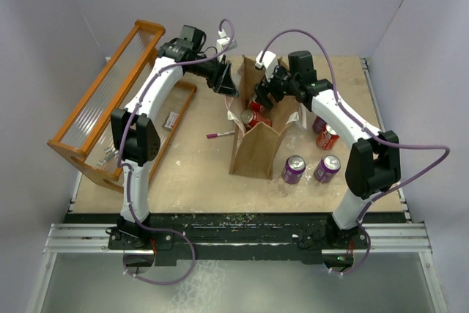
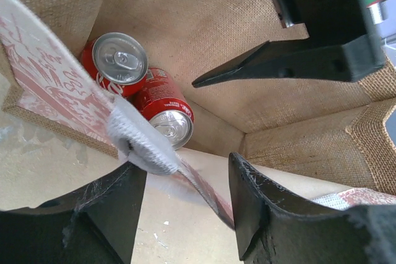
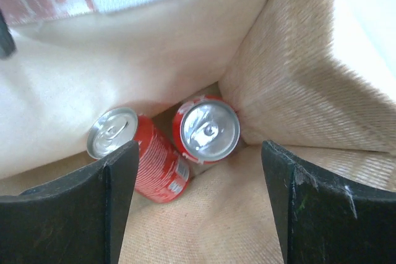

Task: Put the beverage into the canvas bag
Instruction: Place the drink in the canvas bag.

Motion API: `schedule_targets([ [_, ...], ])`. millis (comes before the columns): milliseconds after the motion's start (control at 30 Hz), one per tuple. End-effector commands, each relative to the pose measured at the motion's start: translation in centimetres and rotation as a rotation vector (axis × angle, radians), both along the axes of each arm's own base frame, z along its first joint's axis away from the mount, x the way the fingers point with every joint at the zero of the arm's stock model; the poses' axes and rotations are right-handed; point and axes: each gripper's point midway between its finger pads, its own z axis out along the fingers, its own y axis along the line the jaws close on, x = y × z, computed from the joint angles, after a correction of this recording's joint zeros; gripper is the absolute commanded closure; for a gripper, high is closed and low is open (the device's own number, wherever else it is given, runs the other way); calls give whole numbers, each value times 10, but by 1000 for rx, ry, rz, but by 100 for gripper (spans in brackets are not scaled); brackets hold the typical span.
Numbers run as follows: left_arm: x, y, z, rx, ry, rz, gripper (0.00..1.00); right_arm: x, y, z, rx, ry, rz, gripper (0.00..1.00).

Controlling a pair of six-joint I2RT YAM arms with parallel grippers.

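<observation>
The canvas bag [image 1: 256,150] stood open-mouthed near the middle of the counter [image 1: 192,175], and both arms reached to its top. The left claw [image 2: 185,165] sat at the bag's left rim with its fingers parted, one on either side of the wall. The rim and a white handle [image 2: 143,148] ran through the gap, slack rather than pinched, so this claw was released. The right claw [image 3: 199,146] hung over the mouth, pointing down inside, its fingers spread wide with nothing between them; it too was released. The beverage lay at the bottom of the bag. One red can [image 3: 207,129] sat in a corner with its silver lid facing straight up at the right wrist camera. A second red can [image 3: 151,168] was just beside it, touching it and tipped so that its side showed. Outside the bag, to its right on the counter, a purple can [image 1: 294,168] and another purple can [image 1: 327,168] stood upright side by side near the bag's front corner. A third red can [image 1: 327,138] sat a little farther back, close under the right arm. A pen [image 1: 220,135] lay on the counter just left of the bag. An orange slatted rack [image 1: 102,104] stood along the left edge.
</observation>
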Motion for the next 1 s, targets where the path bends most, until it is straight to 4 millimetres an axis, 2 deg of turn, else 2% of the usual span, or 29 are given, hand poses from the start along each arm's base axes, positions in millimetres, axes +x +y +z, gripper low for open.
schedule_targets([
  [0, -4, -3, 29, -51, -72, -2, 41, -1, 12, 54, 76, -92, 25, 21],
  [267, -5, 0, 30, -39, -85, 1, 41, 11, 18, 59, 102, -102, -6, 28],
  [433, -10, 3, 27, -29, -117, -31, 42, 10, 17, 61, 108, -99, -20, 30],
  [567, -12, 6, 32, -30, -221, -84, 40, 1, 20, 58, 123, -71, 5, 31],
  [833, 9, 12, 75, -77, -374, -23, 16, -39, 23, 44, 110, 22, 131, 37],
  [967, 14, 12, 111, -116, -469, 13, 4, -46, 23, 52, 134, 17, 129, 38],
])
